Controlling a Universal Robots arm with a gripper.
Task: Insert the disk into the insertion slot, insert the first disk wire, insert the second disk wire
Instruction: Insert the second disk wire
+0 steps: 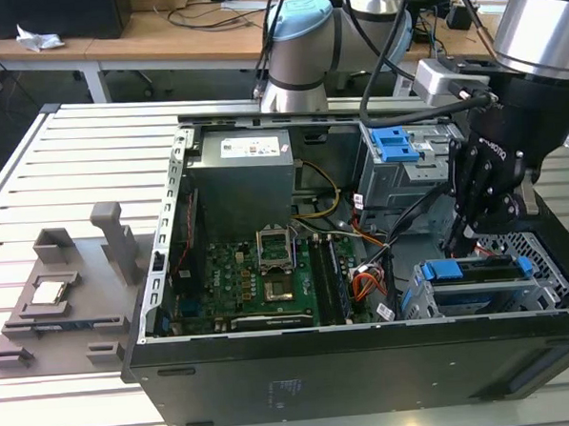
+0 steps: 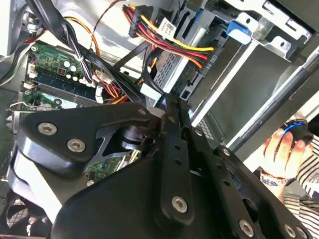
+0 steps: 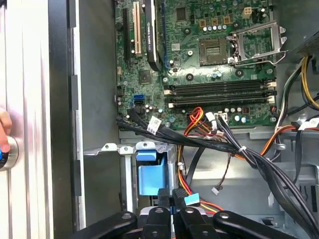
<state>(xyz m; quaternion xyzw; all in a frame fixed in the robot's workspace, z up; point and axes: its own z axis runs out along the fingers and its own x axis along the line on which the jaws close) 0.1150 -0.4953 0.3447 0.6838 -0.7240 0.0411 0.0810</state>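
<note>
Exterior view: open computer case [image 1: 359, 362] lying on a slatted bench [image 1: 72, 167]. Claw [image 1: 468, 224] lowered inside the case at the exterior view's right, just above the insertion slot [image 1: 413, 302] — a silver perforated cage in the near corner. Disk [image 1: 478, 271] seated in that slot, blue caddy showing along its upper edge. Taller grey cage with blue latch [image 1: 396, 146] behind it. Motherboard [image 1: 259, 272] at the case centre; grey fixture block [image 1: 50, 292] on the bench at the exterior view's left.

Second wrist view: claw [image 2: 172, 102] with fingers [image 2: 174, 149] pressed together, apparently pinching a black connector at the tips beside the disk's rear edge [image 2: 172, 69]. Red, yellow and orange wire bundle [image 2: 169, 42] close by. A person's hand [image 2: 284, 144] outside the case.

First wrist view: claw [image 3: 174, 194] closed at the black connector, blue-tagged plug [image 3: 192, 200] just beside it. Blue caddy tab [image 3: 149, 174] next to the fingers.
</note>
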